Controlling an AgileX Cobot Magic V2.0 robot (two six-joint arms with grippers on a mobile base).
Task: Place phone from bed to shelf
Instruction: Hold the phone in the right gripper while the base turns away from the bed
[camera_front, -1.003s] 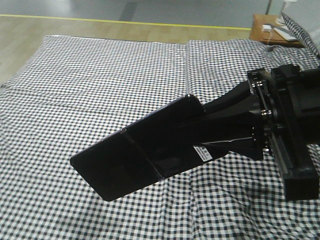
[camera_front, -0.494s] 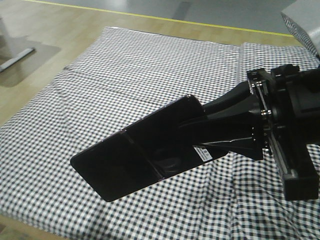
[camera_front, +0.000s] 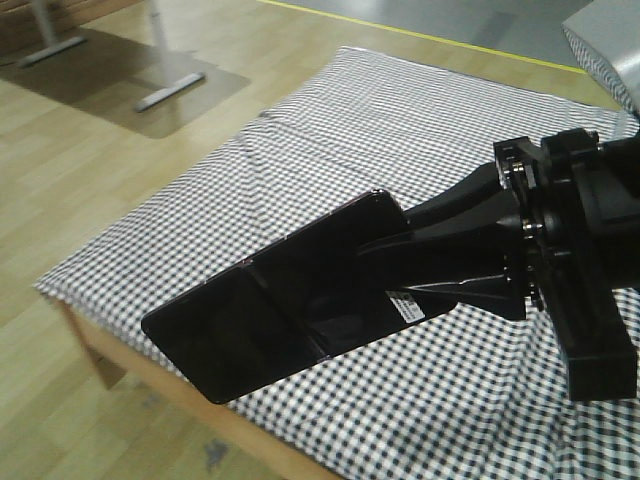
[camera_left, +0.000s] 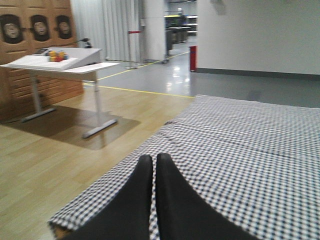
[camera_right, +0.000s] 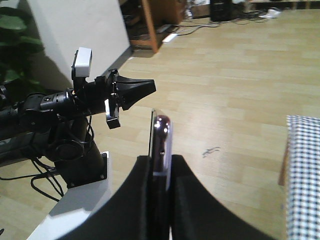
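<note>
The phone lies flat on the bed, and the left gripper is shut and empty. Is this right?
No. The phone is not lying on the bed; the right gripper holds it in the air above it, as the front-facing view shows. The left gripper is indeed shut and empty.

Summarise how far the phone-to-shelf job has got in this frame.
Done: the phone is off the bed, clamped edge-on in the right pincer. In hand: it is held in the air near the bed's edge, and the left pincer is shut and empty. Left: the shelf is still far off, so reaching it and setting the phone down are not yet done.
</note>
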